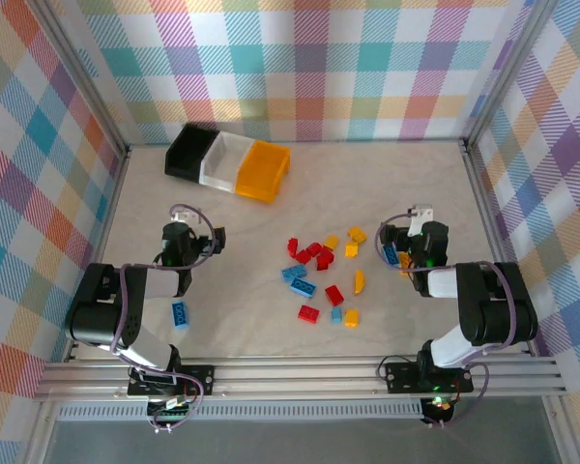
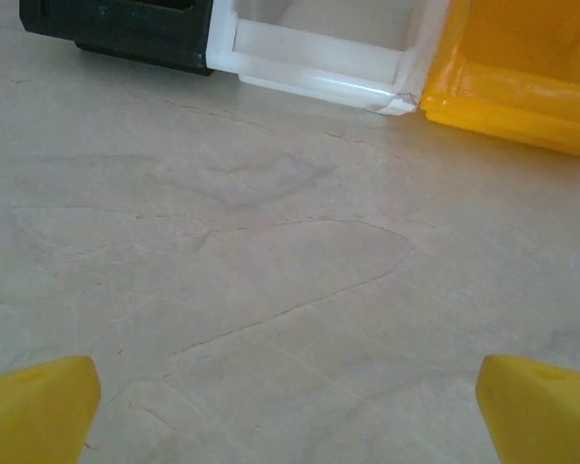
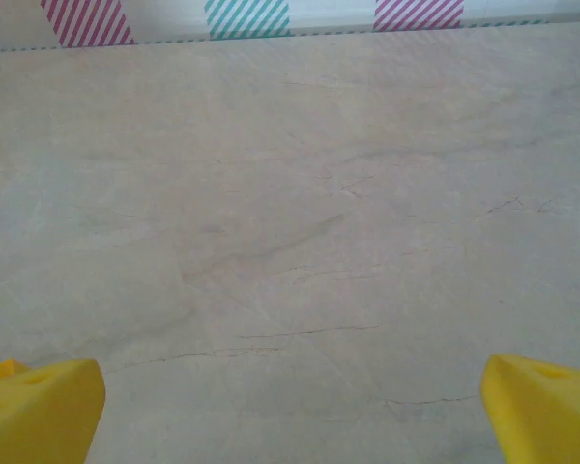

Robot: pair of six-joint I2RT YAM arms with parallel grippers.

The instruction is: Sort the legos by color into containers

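— Well, stock on the bench (image 1: 222,329)?
— Legos (image 1: 324,275): red, blue and orange, loose in a cluster at centre frame, unbinned as far as visible. One stray blue brick (image 1: 180,312) at lower left; another blue one just beside the right hand (image 1: 411,240) at right of frame.
— Containers (image 1: 230,162)?
— Three in a row, upper left: black bin (image 1: 188,153), white bin (image 1: 222,159), orange bin (image 1: 261,169). White and orange apparently bare inside. Judged: sorting not begun, every brick left to place.
— Hands?
— Left hand (image 2: 290,411): fingers spread wide, nothing between, facing the bins. Right hand: likewise spread, holding nothing, over bare bench.
— Gaps in the record?
— Black bin's interior too dark to read. All three bins cut off at the top edge of the left wrist view. Exact brick count uncertain, owing to overlap within the cluster.
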